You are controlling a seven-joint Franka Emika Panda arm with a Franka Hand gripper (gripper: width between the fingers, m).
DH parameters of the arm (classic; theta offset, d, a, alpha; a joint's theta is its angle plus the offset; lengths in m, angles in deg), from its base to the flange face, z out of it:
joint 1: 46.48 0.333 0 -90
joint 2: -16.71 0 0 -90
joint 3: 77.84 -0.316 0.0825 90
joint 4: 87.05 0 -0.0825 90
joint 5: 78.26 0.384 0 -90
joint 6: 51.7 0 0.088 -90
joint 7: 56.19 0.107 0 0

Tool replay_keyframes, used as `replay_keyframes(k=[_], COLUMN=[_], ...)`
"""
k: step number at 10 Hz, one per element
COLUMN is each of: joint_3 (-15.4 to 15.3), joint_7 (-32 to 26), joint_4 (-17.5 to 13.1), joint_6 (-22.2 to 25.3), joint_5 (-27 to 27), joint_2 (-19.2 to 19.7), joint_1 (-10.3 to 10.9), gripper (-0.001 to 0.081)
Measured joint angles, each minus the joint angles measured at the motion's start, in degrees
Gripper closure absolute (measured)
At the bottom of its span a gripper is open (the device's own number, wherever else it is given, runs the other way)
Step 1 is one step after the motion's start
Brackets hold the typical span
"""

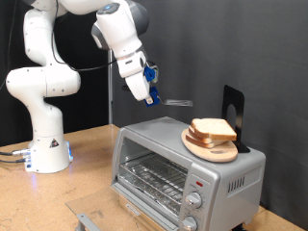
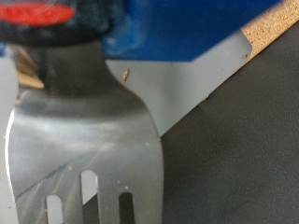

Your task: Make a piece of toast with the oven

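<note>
Exterior view shows little done: the toast (image 1: 213,129) sits on a plate (image 1: 204,147) atop the oven (image 1: 183,168), while the gripper (image 1: 154,96) above has its fingers clenched on a spatula (image 1: 176,101).

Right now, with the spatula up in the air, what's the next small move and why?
Probably lower the gripper so the spatula blade comes level with the bread slices on the wooden plate atop the toaster oven. The spatula hangs above the oven top, short of the bread toward the exterior view's left, and the oven door looks open.
</note>
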Motion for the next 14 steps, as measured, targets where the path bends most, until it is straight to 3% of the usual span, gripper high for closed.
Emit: replay_keyframes(k=[2, 4, 8, 11, 14], joint_3=[2.62, 7.10, 13.50, 15.58, 16.21], joint_7=[-3.13, -5.68, -5.97, -6.80, -10.12], joint_4=[0.70, 1.64, 1.42, 0.10, -3.20], joint_6=[0.32, 3.00, 8.68, 7.78, 5.35], joint_5=[1.38, 0.53, -8.06, -10.75, -12.24], joint_2=[-1.16, -3.21, -4.14, -2.03, 4.22], joint_1=[0.01, -0.47, -5.89, -10.31, -12.82], gripper=[0.0358, 0.0358, 0.0358, 0.0358, 0.0358])
